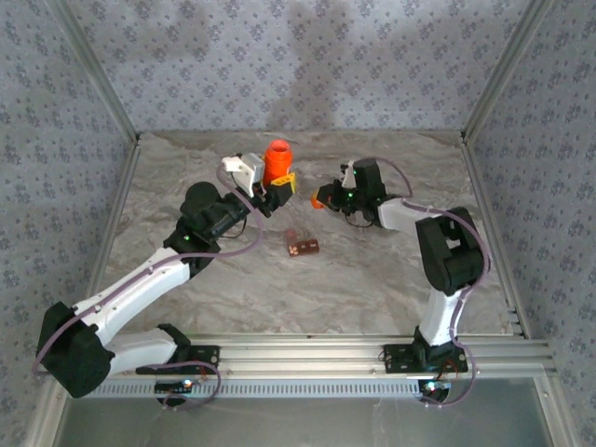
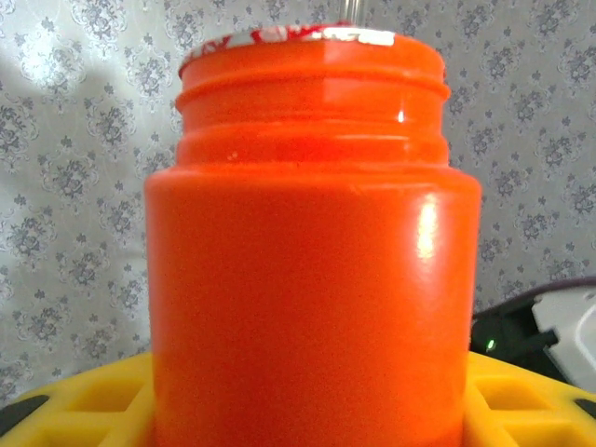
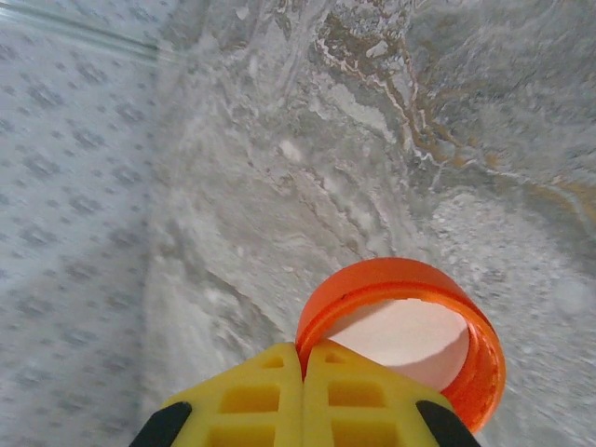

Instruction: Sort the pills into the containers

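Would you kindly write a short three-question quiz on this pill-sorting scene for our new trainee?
1. True or false: the orange bottle has its cap screwed on.
2. Which arm's fingers pinch the orange cap: A) left, B) right?
3. Fill in: the reddish-brown pill container lies on the ____, between the two arms.
Key: 1 false; 2 B; 3 table.

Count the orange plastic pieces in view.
2. The uncapped orange bottle sits in the left end effector, near the back. The orange cap is pinched by its rim in the right end effector, just right of the bottle. Others could be hidden behind the arms.
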